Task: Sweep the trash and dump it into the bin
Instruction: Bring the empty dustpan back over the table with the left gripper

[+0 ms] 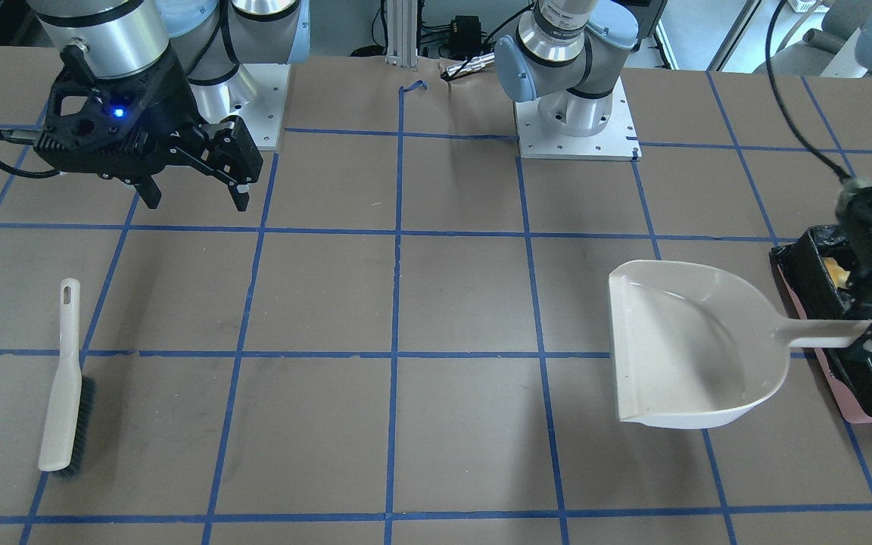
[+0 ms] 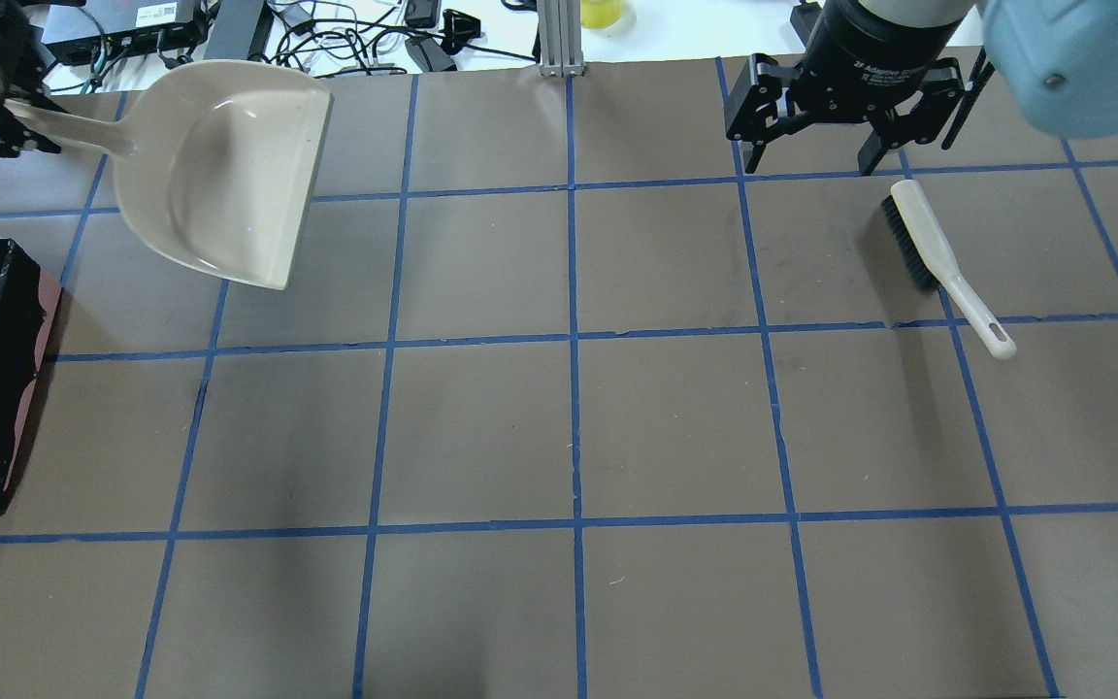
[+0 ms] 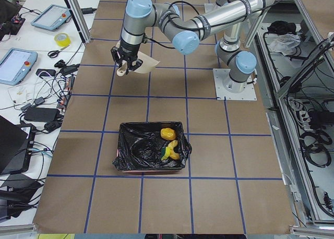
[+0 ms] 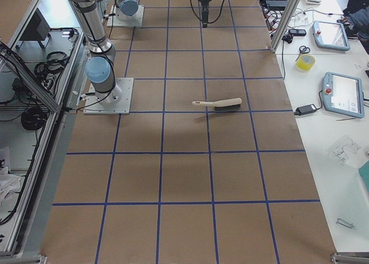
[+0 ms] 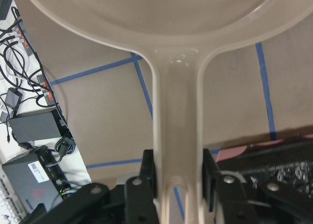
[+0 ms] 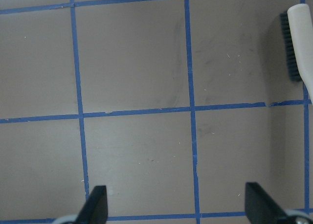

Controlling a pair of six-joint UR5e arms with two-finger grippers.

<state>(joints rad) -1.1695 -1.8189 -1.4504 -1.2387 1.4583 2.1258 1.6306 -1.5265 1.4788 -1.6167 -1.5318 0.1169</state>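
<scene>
One smooth beige dustpan (image 1: 682,344), handle pinched in the left jaws — right jaws splayed wide.

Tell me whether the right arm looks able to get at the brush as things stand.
Probably yes. The right end effector hangs open and empty near the brush, which lies alone on the table with nothing over or against it.
</scene>
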